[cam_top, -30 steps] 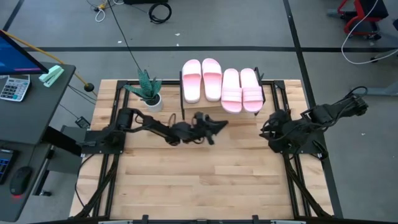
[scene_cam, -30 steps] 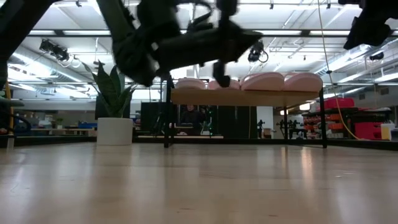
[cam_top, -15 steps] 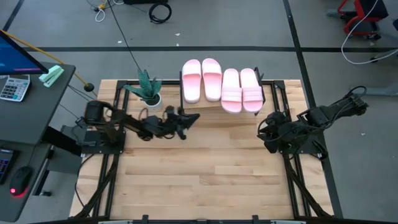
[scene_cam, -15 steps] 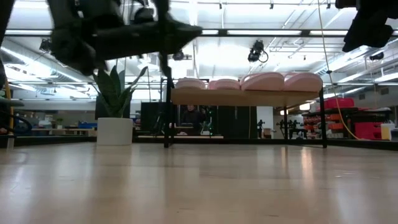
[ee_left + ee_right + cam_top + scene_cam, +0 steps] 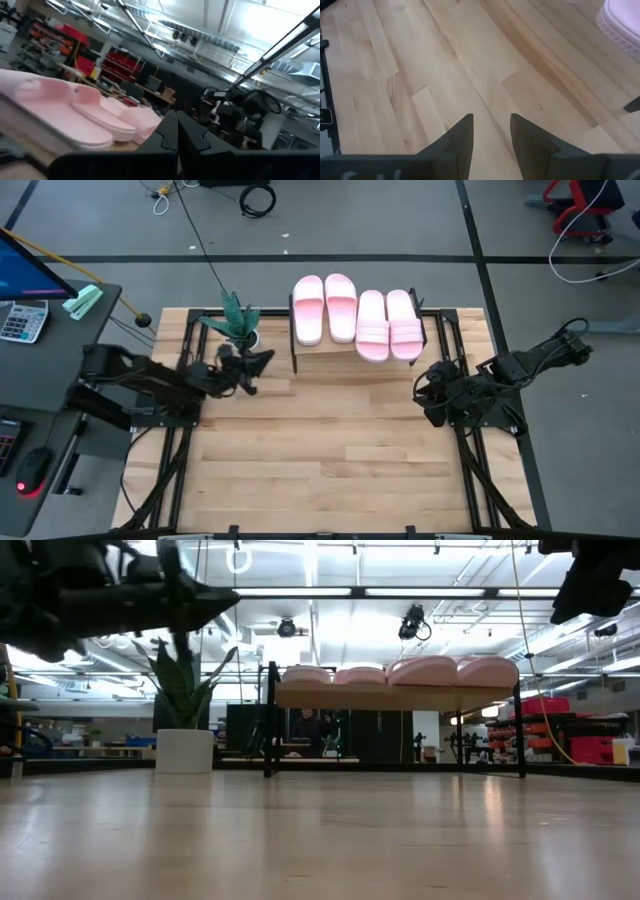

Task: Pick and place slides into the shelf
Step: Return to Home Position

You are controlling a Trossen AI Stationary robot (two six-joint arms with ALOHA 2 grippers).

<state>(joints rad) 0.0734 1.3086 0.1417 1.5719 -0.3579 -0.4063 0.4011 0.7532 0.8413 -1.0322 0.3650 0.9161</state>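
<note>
Four pale pink slides (image 5: 356, 316) lie side by side, soles down, on the plank top of the shelf (image 5: 325, 352) at the table's far edge. In the low view the slides (image 5: 400, 671) sit on the shelf plank (image 5: 400, 696). My left gripper (image 5: 256, 363) is shut and empty, hovering left of the shelf beside a potted plant. In the left wrist view the slides (image 5: 75, 110) show beyond it. My right gripper (image 5: 491, 131) is open and empty, over the table right of the shelf, with a slide's edge (image 5: 625, 22) at the frame's corner.
A potted plant (image 5: 240, 330) in a white pot (image 5: 185, 750) stands at the table's far left, close to my left gripper. The wooden slatted tabletop (image 5: 330, 460) stretches toward the near edge. A desk with a calculator (image 5: 22, 320) stands left of the table.
My left arm has drawn back from in front of the shelf toward the table's left edge. Its gripper has travelled from the shelf's near side to a spot beside the plant. The slides and my right arm have stayed where they were.
</note>
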